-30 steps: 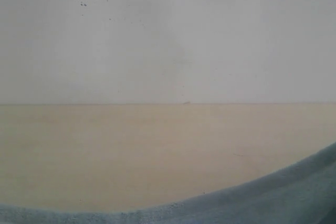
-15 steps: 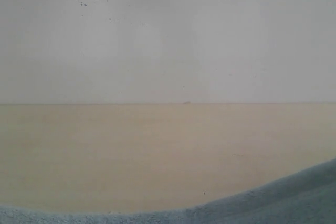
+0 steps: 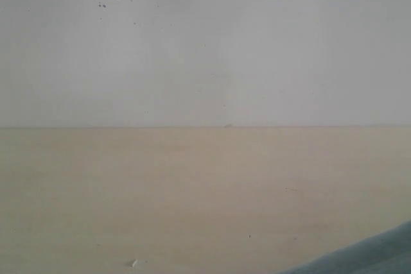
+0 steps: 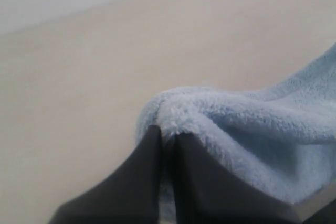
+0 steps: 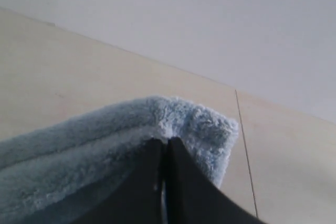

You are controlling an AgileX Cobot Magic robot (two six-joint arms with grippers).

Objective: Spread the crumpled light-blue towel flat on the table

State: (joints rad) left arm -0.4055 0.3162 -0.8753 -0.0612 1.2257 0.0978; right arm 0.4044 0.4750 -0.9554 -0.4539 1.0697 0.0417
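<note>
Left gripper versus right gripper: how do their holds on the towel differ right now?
The left gripper pinches a rounded, bunched fold of the towel; the right gripper pinches a squared corner with a hemmed edge. Cloth by the left gripper looks rumpled; from the right gripper it runs off as a straighter band. Both are shut on the towel.

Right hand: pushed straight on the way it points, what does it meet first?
The right hand grips the towel; beyond that, probably the table, then the wall; depth unclear.
</note>
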